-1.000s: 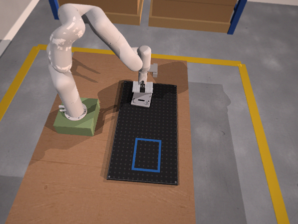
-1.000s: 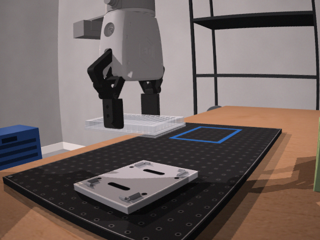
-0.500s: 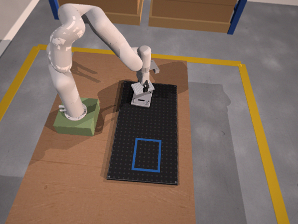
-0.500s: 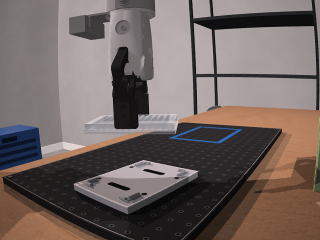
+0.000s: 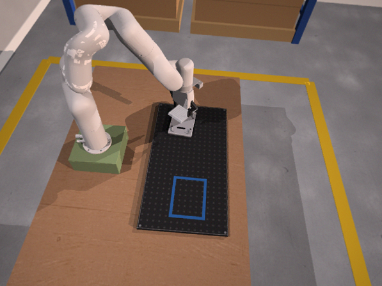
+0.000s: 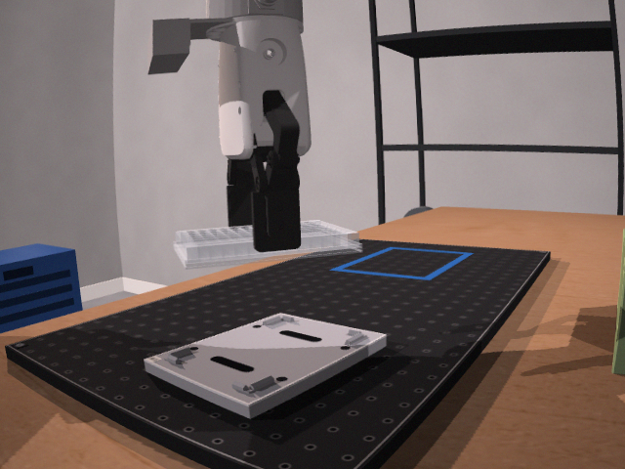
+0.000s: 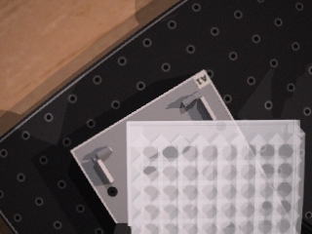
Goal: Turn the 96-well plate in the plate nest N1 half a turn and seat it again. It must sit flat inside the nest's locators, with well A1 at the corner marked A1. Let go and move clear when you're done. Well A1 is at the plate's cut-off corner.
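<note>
My gripper (image 6: 267,222) is shut on the clear 96-well plate (image 6: 267,242) and holds it level in the air, well above the grey plate nest N1 (image 6: 265,361). The nest lies empty on the black perforated board (image 5: 186,168), its four locators bare. In the wrist view the plate (image 7: 214,177) hangs turned at an angle to the nest, covering its lower right part. The nest's A1 mark (image 7: 202,80) shows at its uncovered top corner. In the top view the plate (image 5: 178,113) is above the nest (image 5: 182,126). I cannot make out the plate's cut-off corner.
A blue outlined rectangle (image 5: 187,197) is marked on the board's near half. The arm's green base block (image 5: 100,148) stands left of the board. A blue box (image 6: 35,282) and a black shelf frame (image 6: 494,101) stand beyond the table.
</note>
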Available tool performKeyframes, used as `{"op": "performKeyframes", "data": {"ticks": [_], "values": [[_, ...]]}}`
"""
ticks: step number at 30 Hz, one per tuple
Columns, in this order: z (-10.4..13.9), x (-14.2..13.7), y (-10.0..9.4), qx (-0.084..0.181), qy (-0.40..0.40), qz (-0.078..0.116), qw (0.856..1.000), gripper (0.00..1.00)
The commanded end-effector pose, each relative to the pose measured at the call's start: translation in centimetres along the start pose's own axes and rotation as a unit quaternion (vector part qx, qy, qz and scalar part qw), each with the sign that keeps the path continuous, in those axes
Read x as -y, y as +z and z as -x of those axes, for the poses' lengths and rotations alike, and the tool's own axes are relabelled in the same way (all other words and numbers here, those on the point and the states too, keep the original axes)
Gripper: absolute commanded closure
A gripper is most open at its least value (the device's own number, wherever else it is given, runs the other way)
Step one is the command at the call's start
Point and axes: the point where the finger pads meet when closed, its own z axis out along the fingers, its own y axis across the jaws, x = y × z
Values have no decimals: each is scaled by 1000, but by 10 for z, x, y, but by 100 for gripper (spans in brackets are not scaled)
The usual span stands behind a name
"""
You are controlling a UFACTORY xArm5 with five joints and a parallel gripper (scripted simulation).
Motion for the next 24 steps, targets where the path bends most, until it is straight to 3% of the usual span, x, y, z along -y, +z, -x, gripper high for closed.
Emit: {"op": "performKeyframes", "data": {"ticks": [1, 7, 14, 24], "values": [[-1, -1, -1, -3, -43, -1, 999, 100], [-1, -1, -1, -3, -143, -1, 990, 100], [-1, -1, -1, -3, -257, -1, 966, 100], [-1, -1, -1, -3, -271, -1, 963, 100]]}}
